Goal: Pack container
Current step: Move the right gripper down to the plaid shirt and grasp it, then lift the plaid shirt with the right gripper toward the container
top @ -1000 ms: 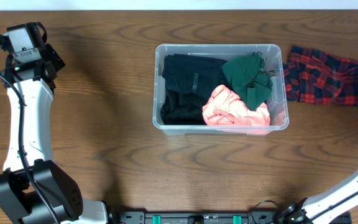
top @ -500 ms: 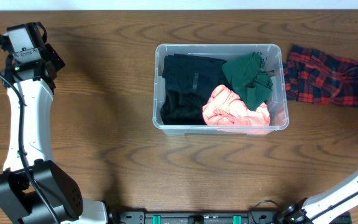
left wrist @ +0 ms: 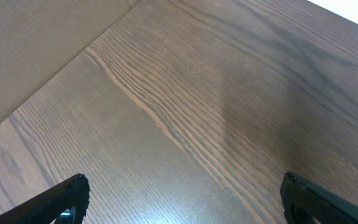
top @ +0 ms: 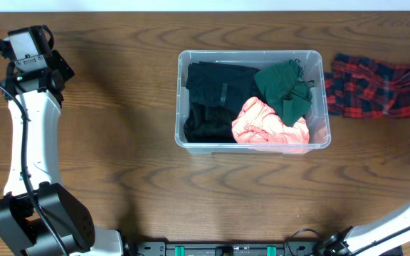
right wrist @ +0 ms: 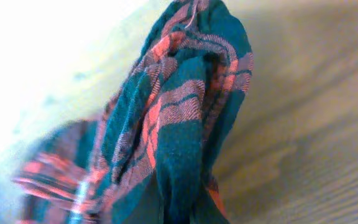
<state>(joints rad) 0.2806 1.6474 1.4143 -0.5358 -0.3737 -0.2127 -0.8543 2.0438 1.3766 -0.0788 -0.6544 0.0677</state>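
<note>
The container (top: 248, 54), a clear plastic bin, stands at mid-table and holds a black garment (top: 216, 99), a green one (top: 285, 85) and a pink one (top: 269, 122). Right of it a red-and-navy plaid cloth (top: 376, 89) lies on the table, stretched to the frame's right edge. In the right wrist view the plaid cloth (right wrist: 179, 124) rises in a bunched fold straight from the bottom centre; my right gripper is shut on it, with its fingers hidden by the fabric. My left gripper (left wrist: 184, 185) hangs open over bare wood at the far left.
The left arm (top: 30, 53) reaches along the table's left side. Part of the right arm (top: 404, 220) shows at the lower right corner. The wooden table (top: 119, 142) runs to a white edge at the back.
My right gripper shut on the plaid cloth's right end and slid out of the overhead view. The cloth's right end has drawn out towards the frame edge. The left arm is still.
</note>
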